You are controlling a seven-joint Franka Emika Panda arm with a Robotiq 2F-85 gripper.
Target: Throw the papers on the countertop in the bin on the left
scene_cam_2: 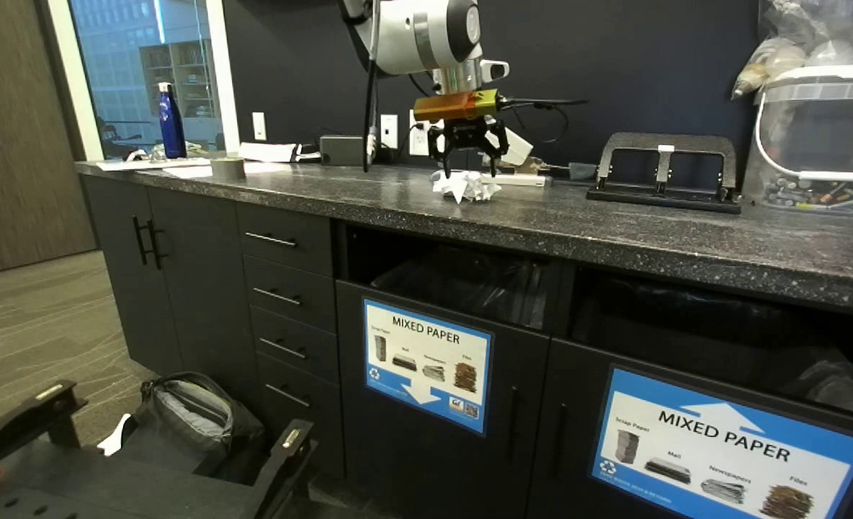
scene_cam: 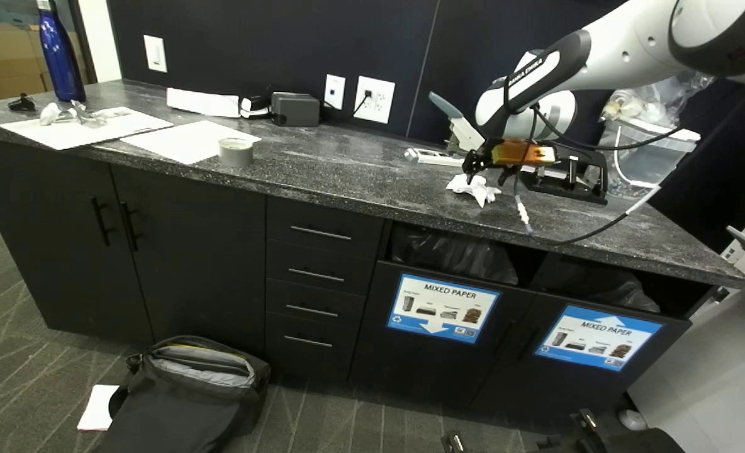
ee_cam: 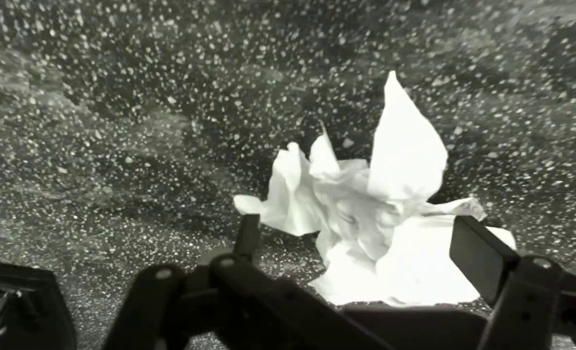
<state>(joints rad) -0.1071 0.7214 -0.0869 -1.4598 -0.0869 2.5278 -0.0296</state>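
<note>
Crumpled white papers (scene_cam: 473, 189) lie in a small pile on the dark speckled countertop (scene_cam: 347, 170), and both exterior views show them. Directly over the pile, my gripper (scene_cam_2: 470, 174) points down with its fingers wide apart. In the wrist view the papers (ee_cam: 356, 214) spread between and beyond the open gripper (ee_cam: 358, 218); one finger (ee_cam: 482, 260) overlaps their edge. Whether the fingertips touch the paper I cannot tell. Below the counter's front edge, the left bin (scene_cam: 454, 255) is a dark opening with a plastic liner, above a blue MIXED PAPER label (scene_cam: 443, 308).
A black hole punch (scene_cam_2: 664, 173) and a clear bucket (scene_cam_2: 823, 144) stand on one side. Behind the papers lies a white-handled tool (scene_cam: 464, 132). Toward the far end are a tape roll (scene_cam: 236, 152), flat sheets (scene_cam: 190, 139) and a blue bottle (scene_cam: 61, 53). A similar bin (scene_cam: 599, 283) adjoins.
</note>
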